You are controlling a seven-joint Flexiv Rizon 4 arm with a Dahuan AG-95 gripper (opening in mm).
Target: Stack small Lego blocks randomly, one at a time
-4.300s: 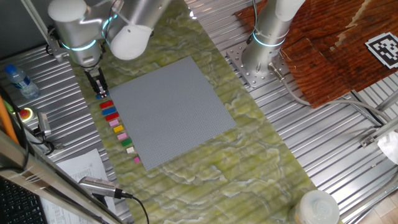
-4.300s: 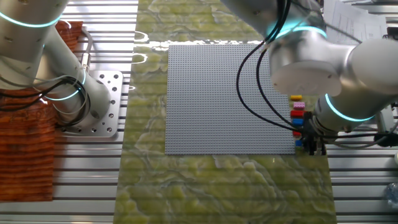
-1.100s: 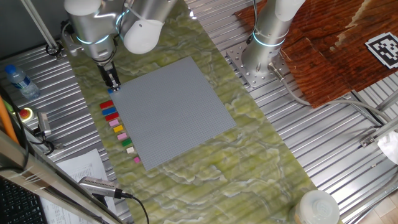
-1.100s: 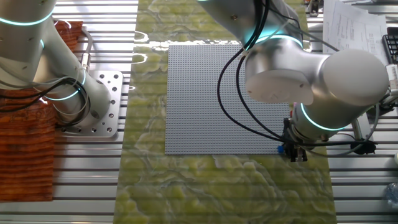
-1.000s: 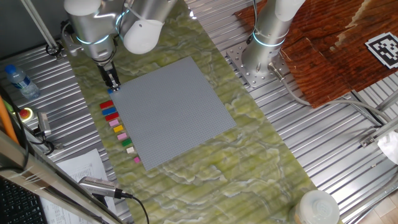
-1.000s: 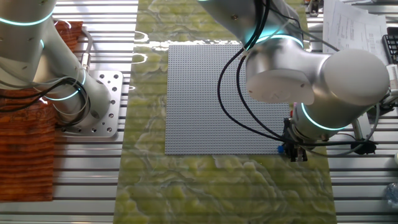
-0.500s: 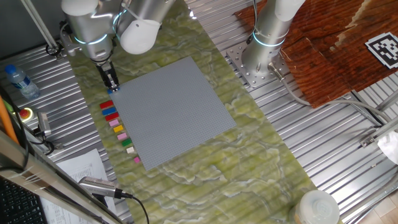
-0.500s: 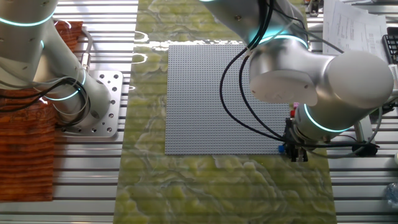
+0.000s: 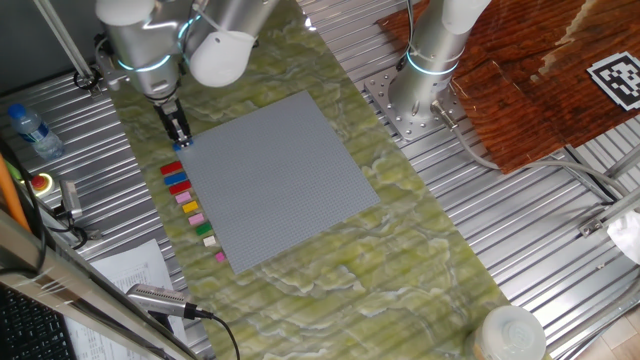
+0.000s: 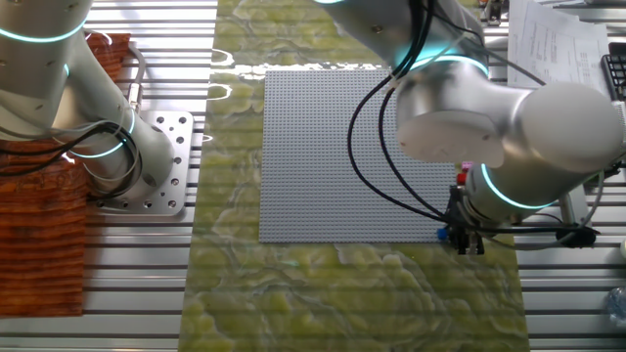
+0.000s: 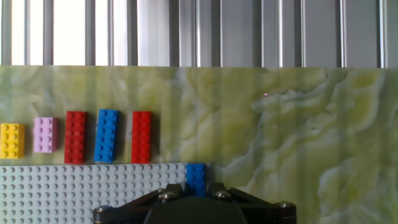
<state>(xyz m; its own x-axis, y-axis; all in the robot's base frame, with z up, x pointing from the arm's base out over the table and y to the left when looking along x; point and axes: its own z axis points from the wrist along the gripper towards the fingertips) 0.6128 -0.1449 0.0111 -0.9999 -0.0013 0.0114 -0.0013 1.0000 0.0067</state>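
Note:
My gripper [image 11: 196,188] is shut on a small blue Lego brick [image 11: 196,173] and holds it at the corner of the grey baseplate [image 11: 93,186]. The brick sits low, at the plate's edge; I cannot tell whether it is pressed on. In one fixed view the gripper [image 9: 178,136] stands upright over the blue brick [image 9: 177,147] at the plate's far-left corner. In the other fixed view the gripper [image 10: 462,238] and the brick [image 10: 443,235] show at the plate's lower right corner. Loose bricks lie in a row beside the plate: red [image 11: 141,137], blue [image 11: 106,135], red [image 11: 76,137], pink [image 11: 45,134], yellow [image 11: 12,140].
The row of loose bricks [image 9: 190,205] runs along the plate's left edge on the green marbled mat [image 9: 330,270]. A second robot base [image 9: 420,90] stands at the back. A water bottle [image 9: 30,130], papers and a microphone [image 9: 160,298] lie on the left.
The arm's upper body has shifted slightly, uncovering a pink brick in the other fixed view. The gripper and the blue brick stay at the plate's corner.

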